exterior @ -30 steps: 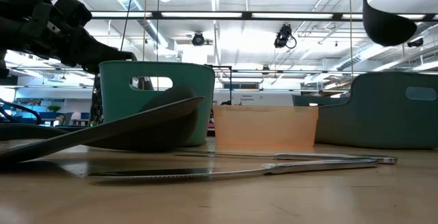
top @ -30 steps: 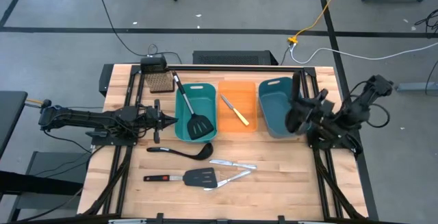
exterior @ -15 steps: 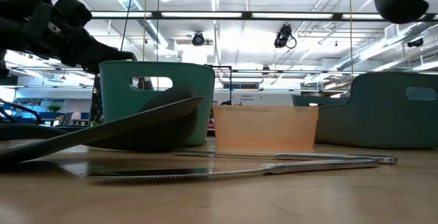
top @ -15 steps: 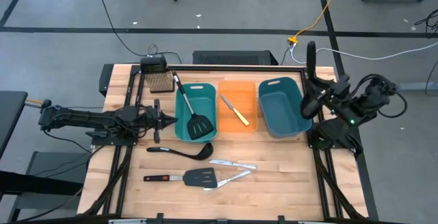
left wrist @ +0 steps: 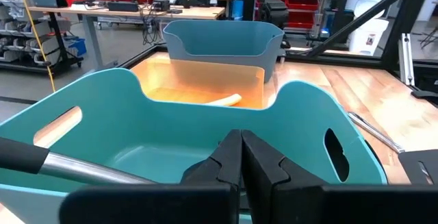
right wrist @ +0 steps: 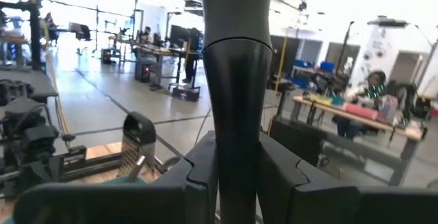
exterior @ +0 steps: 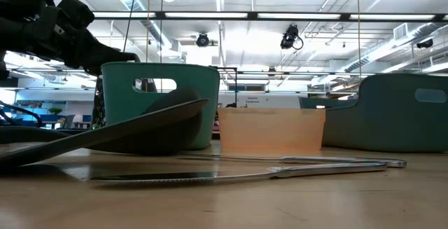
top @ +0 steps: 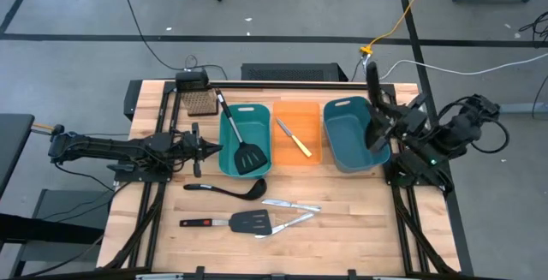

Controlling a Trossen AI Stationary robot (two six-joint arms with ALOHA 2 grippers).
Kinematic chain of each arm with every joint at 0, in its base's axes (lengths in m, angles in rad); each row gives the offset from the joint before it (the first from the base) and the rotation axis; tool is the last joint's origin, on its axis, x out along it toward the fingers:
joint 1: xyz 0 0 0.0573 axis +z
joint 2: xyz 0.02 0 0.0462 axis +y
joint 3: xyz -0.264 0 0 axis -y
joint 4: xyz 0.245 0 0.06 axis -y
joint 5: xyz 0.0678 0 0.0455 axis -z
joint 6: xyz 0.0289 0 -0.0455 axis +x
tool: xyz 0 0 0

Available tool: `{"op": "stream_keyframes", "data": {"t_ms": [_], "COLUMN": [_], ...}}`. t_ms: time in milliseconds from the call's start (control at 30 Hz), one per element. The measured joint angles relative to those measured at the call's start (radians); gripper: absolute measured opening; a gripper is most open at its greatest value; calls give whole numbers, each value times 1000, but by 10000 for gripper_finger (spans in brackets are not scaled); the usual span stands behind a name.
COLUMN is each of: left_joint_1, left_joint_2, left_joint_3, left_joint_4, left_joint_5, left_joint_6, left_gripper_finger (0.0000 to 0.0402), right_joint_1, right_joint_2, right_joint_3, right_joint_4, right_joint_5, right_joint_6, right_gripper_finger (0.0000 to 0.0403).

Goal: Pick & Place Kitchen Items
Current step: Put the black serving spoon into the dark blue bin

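— Where is the right gripper, and what has it got?

— It hangs over the right-hand teal bin, at that bin's outer edge. Its fingers are clamped on the handle of a black ladle, which stands up out of the grip; the bowl of it pokes into the top of the low view, high above the bin.

— And the left gripper?

— Parked just outside the left teal bin, its fingers pressed together with nothing between them. Right ahead of it, inside that bin, a black slotted spatula leans with its handle up over the far rim.

— The rest of the utensils?

— Past that bin from the left gripper, a yellow-handled knife lies in the orange bin. On the bare table, nearer the front edge than either gripper, lie a second black ladle, a slotted spatula with a red-marked handle, and two silver table knives beside its blade, one of them touching it.
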Motion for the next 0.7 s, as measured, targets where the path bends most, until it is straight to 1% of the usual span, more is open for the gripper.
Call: {"op": "stream_keyframes", "data": {"t_ms": [100,233,267,333,433,533,633,700], "left_joint_1": [0,0,0,0,0,0,0,0], "left_joint_2": [0,0,0,0,0,0,0,0], "left_joint_3": [0,0,0,0,0,0,0,0], "left_joint_4": [1,1,1,1,1,1,1,1], "left_joint_5": [0,0,0,0,0,0,0,0], "left_joint_6": [0,0,-1,-1,-1,0,0,0], "left_gripper_finger": [9,9,9,9,9,9,9,9], "right_joint_1": [-53,-184,-229,-333,-489,-609,-691,-732], "right_joint_2": [67,118,123,136,161,191,221,231], "right_joint_3": [65,154,173,203,211,211,211,211], "right_joint_4": [-127,-452,-537,-688,-836,-900,-917,-911], "right_joint_5": [-57,-131,-166,-294,-430,-536,-637,-684], "right_joint_6": [85,329,409,563,702,766,770,770], "right_gripper_finger": [75,75,75,75,75,75,75,75]}}
